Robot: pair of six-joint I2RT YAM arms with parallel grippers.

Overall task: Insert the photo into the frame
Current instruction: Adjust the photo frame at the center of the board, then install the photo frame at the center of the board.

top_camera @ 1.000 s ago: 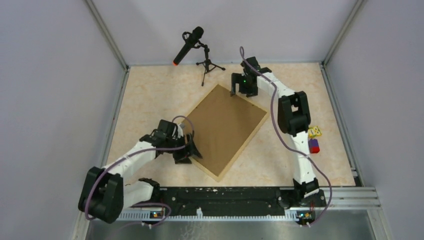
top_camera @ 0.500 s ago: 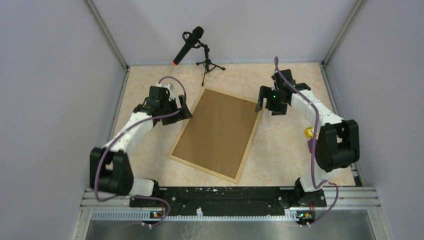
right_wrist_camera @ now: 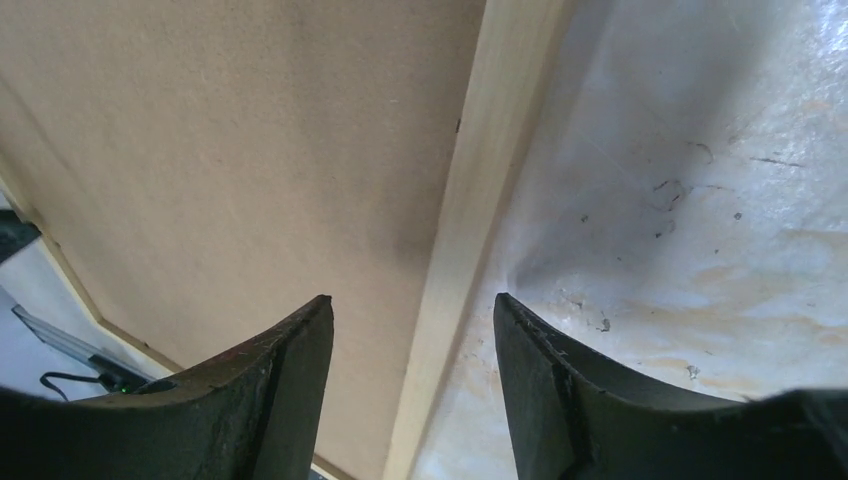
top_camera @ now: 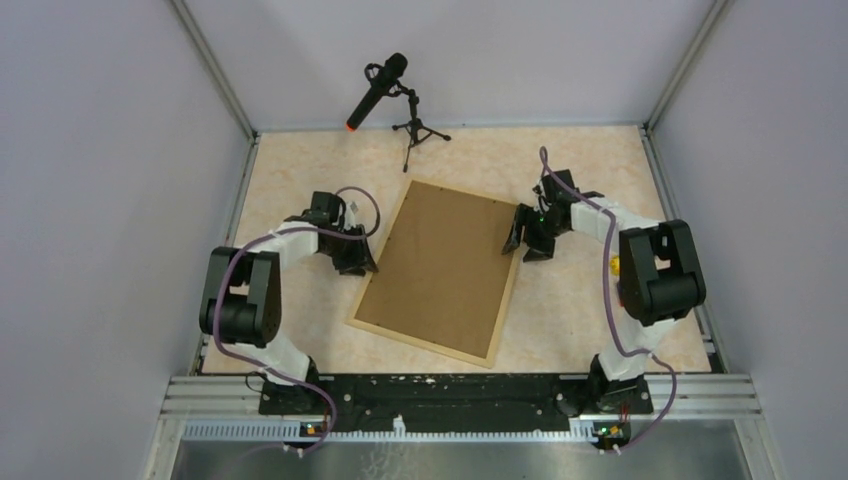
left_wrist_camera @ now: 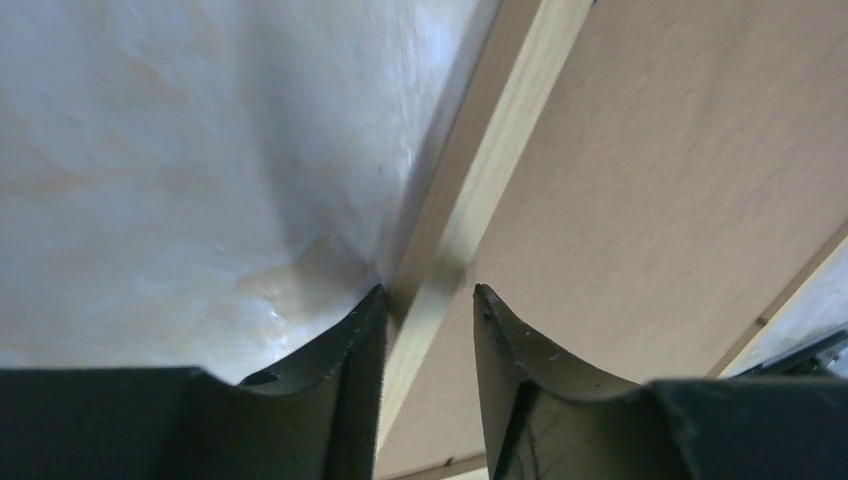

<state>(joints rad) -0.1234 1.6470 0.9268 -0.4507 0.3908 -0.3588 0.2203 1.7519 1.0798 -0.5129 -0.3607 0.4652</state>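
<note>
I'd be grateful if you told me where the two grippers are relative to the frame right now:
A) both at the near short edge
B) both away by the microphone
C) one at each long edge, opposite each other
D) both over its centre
C: the left gripper straddles one long strip of the frame and the right gripper straddles the opposite strip, with the brown backing board between them.

**The table and what is lying on it**

I am looking down at a pale, marbled table [top_camera: 300,170] that is carrying three things. The frame [right_wrist_camera: 475,200] is lying flat in the middle, turned a little askew, with a brown backing board [top_camera: 445,270] filling it and facing up. A microphone stand [top_camera: 415,132] is standing on three legs near the far edge, apart from the frame. By the right edge, next to a red and purple block, a small yellow thing [top_camera: 615,265] is showing, half hidden; I cannot tell what it is.
</note>
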